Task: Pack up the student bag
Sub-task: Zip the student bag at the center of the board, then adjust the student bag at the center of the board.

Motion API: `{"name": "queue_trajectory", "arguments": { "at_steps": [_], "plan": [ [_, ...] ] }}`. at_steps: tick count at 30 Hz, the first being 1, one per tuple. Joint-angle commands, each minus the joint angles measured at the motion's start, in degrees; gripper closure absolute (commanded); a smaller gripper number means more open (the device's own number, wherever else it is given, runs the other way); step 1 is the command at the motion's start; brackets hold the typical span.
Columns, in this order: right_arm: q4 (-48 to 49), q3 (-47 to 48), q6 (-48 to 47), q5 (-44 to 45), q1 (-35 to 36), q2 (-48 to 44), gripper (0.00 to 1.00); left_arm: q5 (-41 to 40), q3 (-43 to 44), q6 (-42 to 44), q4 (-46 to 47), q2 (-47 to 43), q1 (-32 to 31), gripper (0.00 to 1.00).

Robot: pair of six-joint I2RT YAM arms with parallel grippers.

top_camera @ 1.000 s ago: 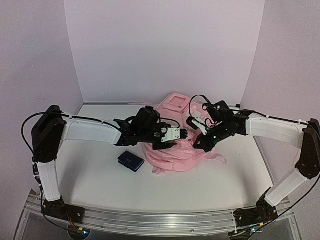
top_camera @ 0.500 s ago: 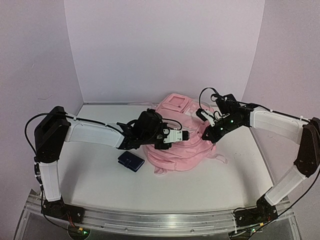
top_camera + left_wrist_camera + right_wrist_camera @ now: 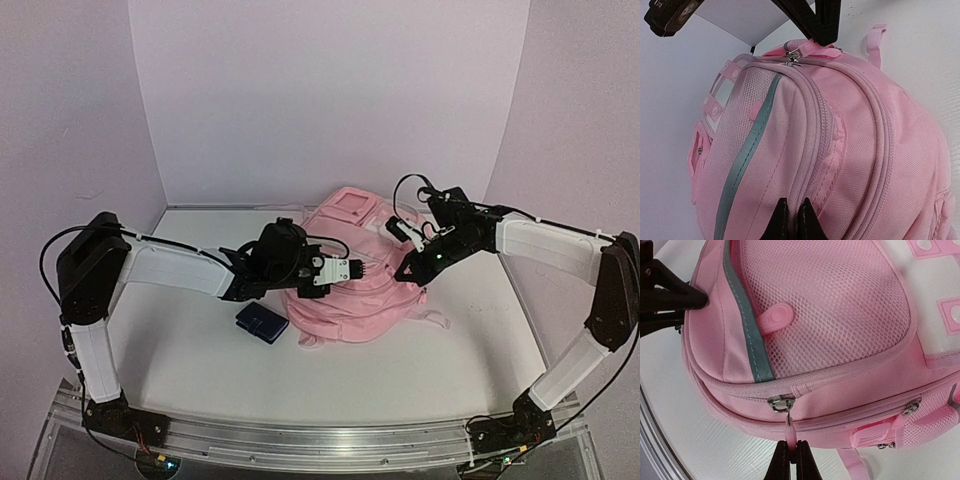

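Nearest me on the surface (image 3: 200, 370) lies a small dark blue wallet (image 3: 262, 322), just beside the left edge of the student bag (image 3: 350, 305). The bag lies slumped in the middle of the surface toward the far wall, its mesh panel (image 3: 840, 305) facing my right wrist camera.

My left hand (image 3: 792, 220) is closed at the bag's side. As far as I can tell it pinches a ridge of fabric between two zip lines. My right hand (image 3: 791, 455) is on the other side, closed tight on the pink zip pull (image 3: 789, 432) that hangs from the metal slider (image 3: 780, 402). The zip looks fully closed.

I judge the step in hand to be opening this compartment so that things can go in. To do it well:

- I should hold the left pinch firm, so the soft bag cannot slide or bunch toward my right hand.
- I should draw the pull along the line of the teeth, low and parallel to the seam, not up and away from it.
- The track bends around the bag's top, so my wrist must turn with the curve or the slider may jam.
- The pull is thin and could slip out of my grip, so a slow, steady draw is safer than a jerk.
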Motion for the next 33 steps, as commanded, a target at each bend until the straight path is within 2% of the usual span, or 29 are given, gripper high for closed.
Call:
{"name": "queue_trajectory", "arguments": {
  "at_steps": [1, 4, 6, 7, 10, 13, 18, 21, 22, 26, 30, 33],
  "plan": [
    [-0.73, 2.82, 5.63, -2.44, 1.44, 1.27, 0.97, -2.68, -3.11, -3.36, -1.78, -4.26, 5.04, 0.97],
    [-1.9, 6.95, 6.88, -3.6, 0.46, 1.93, 0.71, -2.67, -4.95, -5.61, 0.77, -5.81, 5.32, 0.91],
    [-1.96, 10.09, 7.68, -4.38, -1.69, 2.14, 0.5, -3.12, -5.9, -8.78, 2.79, -6.32, 5.67, 0.84],
    [-1.96, 11.9, 8.11, -4.35, -3.3, 2.74, 0.4, -4.09, -5.81, -11.82, 3.23, -6.26, 5.94, 0.77],
    [-2.11, 18.45, 8.16, -2.09, -6.29, 5.62, 0.27, -7.82, -1.73, -22.17, -1.27, -5.38, 6.08, 0.64],
    [-2.02, 24.06, 8.12, 0.31, -8.31, 10.51, 0.21, -5.75, 0.84, -34.41, -7.8, -6.27, 6.16, 0.51],
    [-1.86, 32.5, 9.29, 2.12, -9.1, 18.61, 0.16, -3.16, -3.58, -57.12, -9.63, -11.96, 6.11, 0.43],
    [-1.86, 36.55, 9.17, 4.24, -9.36, 22.81, 0.15, -1.24, -9.12, -66.93, -7.33, -16.95, 6.04, 0.13],
    [-1.8, 37.95, 8.95, 4.8, -9.64, 24.33, 0.14, -0.67, -11.11, -69.54, -6.0, -18.44, 6.06, 0.08],
    [-2.01, 43.27, 10.76, 3.32, -11.5, 30.26, 0.1, 4.5, -13.68, -76.74, -3.6, -19.35, 6.03, 0.07],
    [-2.3, 43.31, 11.94, 0.77, -12.3, 32.91, 0.08, 8.04, -11.33, -81.59, -2.3, -13.9, 6.03, 0.07],
    [-2.53, 40.64, 12.05, -0.91, -12.95, 33.02, 0.12, 9.92, -9.64, -84.4, 1.17, -8.4, 6.07, 0.07]
  ]
}}
